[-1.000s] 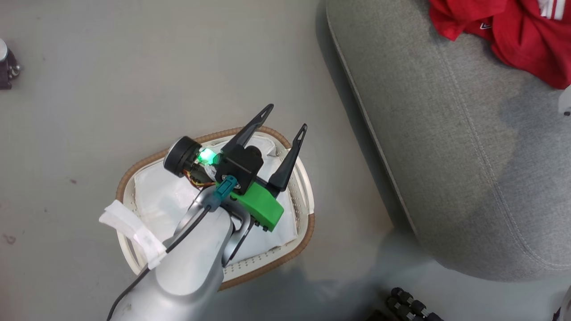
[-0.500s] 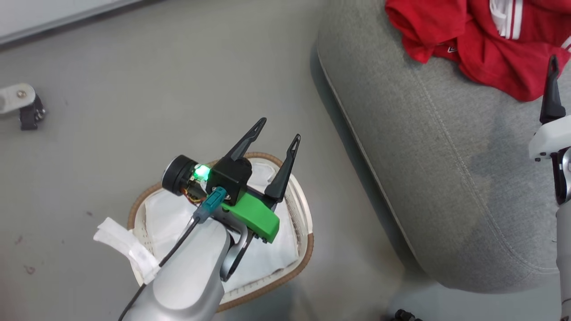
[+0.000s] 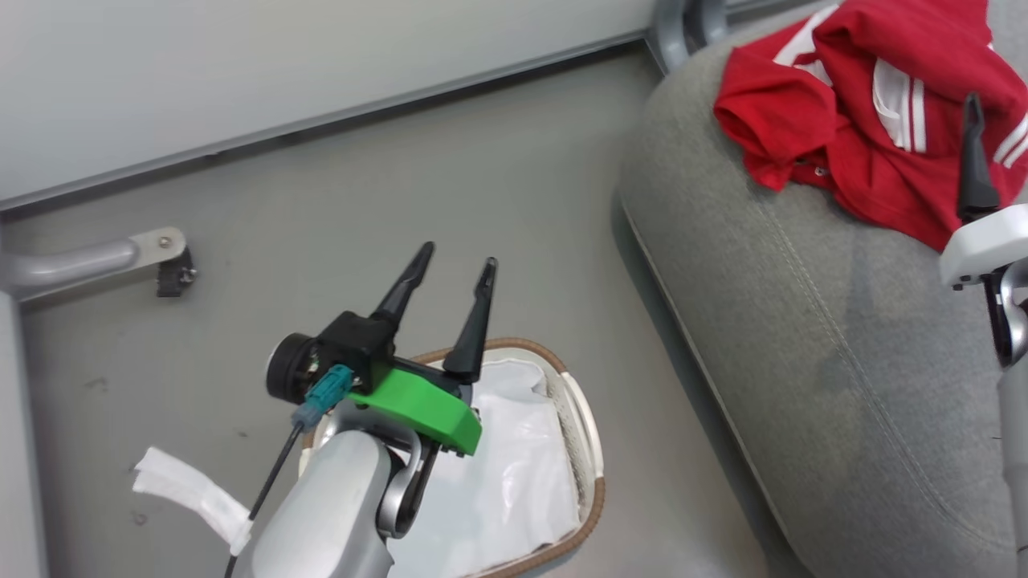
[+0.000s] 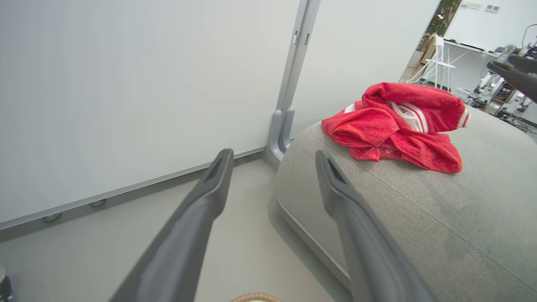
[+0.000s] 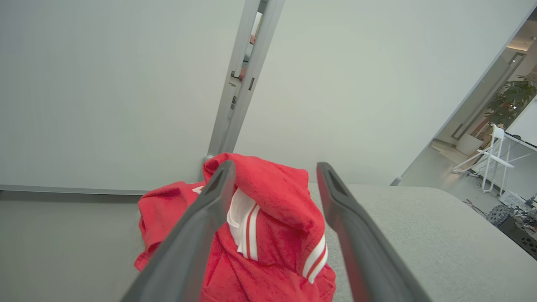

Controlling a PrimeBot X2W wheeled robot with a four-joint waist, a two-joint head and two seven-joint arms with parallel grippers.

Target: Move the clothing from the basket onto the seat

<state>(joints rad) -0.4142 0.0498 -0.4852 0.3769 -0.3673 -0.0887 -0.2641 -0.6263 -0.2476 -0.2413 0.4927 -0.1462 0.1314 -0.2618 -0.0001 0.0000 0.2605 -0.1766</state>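
The red clothing (image 3: 867, 120) with white stripes lies bunched on the far end of the grey seat (image 3: 803, 337). My right gripper (image 5: 275, 167) hovers open just in front of the clothing (image 5: 272, 235), its fingers clear of the fabric. One of its fingers (image 3: 974, 160) stands over the pile's right side. The basket (image 3: 596, 482) sits on the floor beside the seat, with just its white liner (image 3: 514, 490) showing inside. My left gripper (image 3: 455, 261) is open and holds nothing above the basket's far rim. It points toward the seat (image 4: 419, 218) and clothing (image 4: 398, 126).
A white wall panel runs along the back with a grey post (image 3: 683, 20) at the seat's corner. A grey frame foot (image 3: 96, 257) rests on the floor at the left. A white tape strip (image 3: 189, 494) hangs from my left arm's cable.
The head view has swung up toward the wall. My right gripper's finger has come into view beside the clothing, which now appears lower in the view. My left gripper has stayed open over the basket.
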